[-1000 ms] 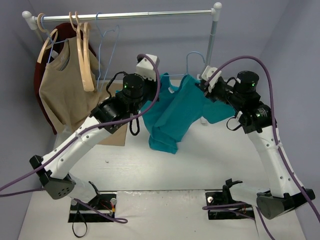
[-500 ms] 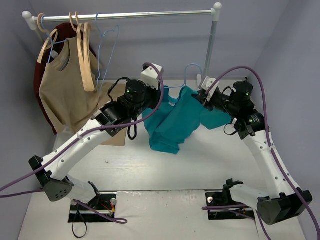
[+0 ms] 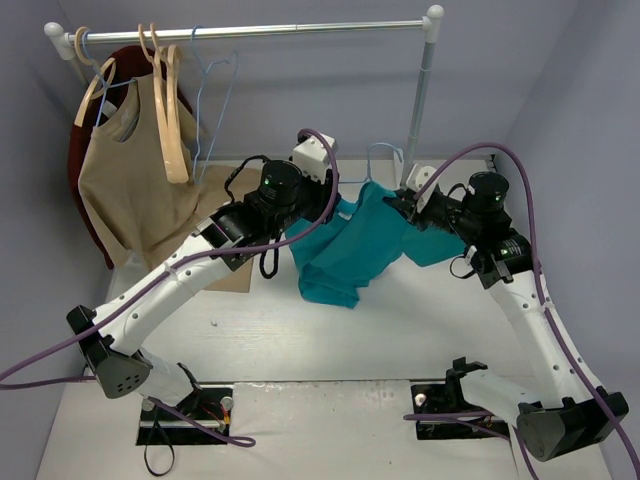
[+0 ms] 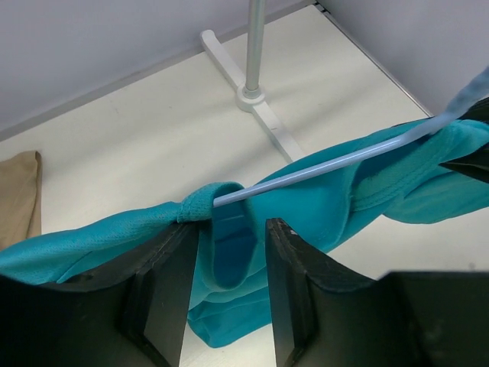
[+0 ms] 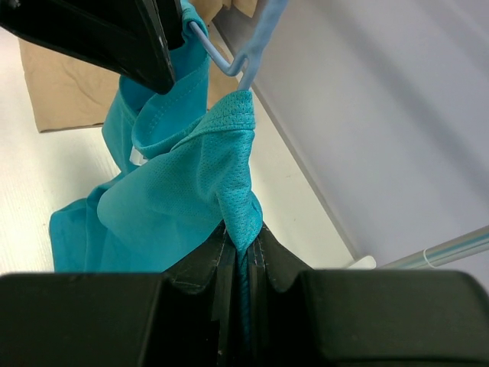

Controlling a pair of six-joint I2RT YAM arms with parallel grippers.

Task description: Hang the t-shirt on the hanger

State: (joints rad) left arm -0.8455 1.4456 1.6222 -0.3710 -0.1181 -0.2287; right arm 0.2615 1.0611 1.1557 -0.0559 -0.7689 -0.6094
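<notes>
The t-shirt [image 3: 345, 250] hangs over the middle of the bench [image 3: 330, 350], strung between both arms, with the hanger [image 4: 321, 168] wire threaded through it. The right end effector [image 5: 243, 245] is clenched on a bunched fold of the t-shirt. The left end effector [image 4: 231, 233] is released, its fingers apart around a teal fold.

Enclosed by plain lavender-grey walls [image 3: 330, 90] at the back and down both sides of the frame. Floored across the lower half with a white table [image 3: 330, 340], faintly speckled. Furnished along the top edge with a silver clothes rail [image 3: 260, 31], capped in white at both ends. Propped at upper right on a grey upright post [image 3: 421, 95]. Anchored, in the left wrist view, by a white foot bar [image 4: 221, 57] lying flat on the table near the wall. Lit softly and evenly, with only faint shadows.
</notes>
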